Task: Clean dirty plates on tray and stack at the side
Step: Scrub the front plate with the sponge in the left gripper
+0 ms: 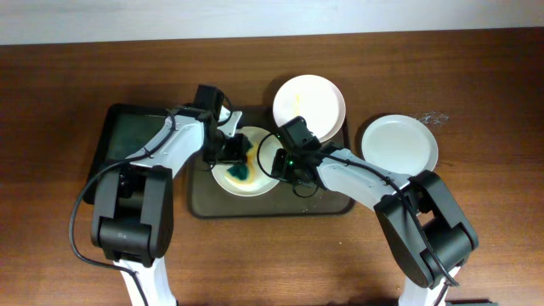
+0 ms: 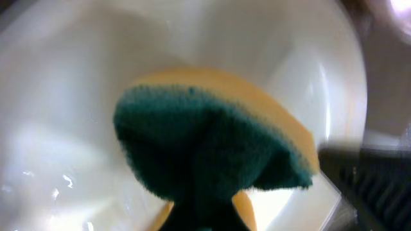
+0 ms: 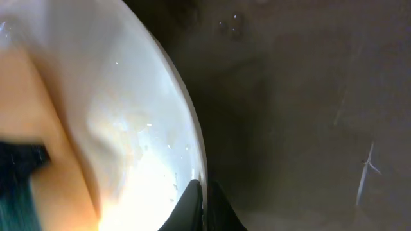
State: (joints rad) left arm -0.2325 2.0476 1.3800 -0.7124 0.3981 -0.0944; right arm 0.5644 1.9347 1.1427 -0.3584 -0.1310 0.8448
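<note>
A white plate (image 1: 228, 177) lies on the left part of the dark brown tray (image 1: 255, 206). My left gripper (image 1: 234, 153) is shut on a green-and-yellow sponge (image 1: 240, 170) and presses it into this plate; the left wrist view shows the sponge (image 2: 212, 141) against the plate's white inside (image 2: 58, 102). My right gripper (image 1: 285, 163) is shut on that plate's right rim (image 3: 192, 147), one finger on each side. A second plate (image 1: 308, 102) with a faint yellow smear lies at the tray's back right. A third plate (image 1: 399, 144) lies on the table right of the tray.
A smaller black tray (image 1: 127, 138) sits on the wooden table left of the brown tray, under my left arm. Some clear droplets or scraps (image 1: 432, 118) lie behind the right-hand plate. The tray floor (image 3: 302, 115) beside the held plate looks wet.
</note>
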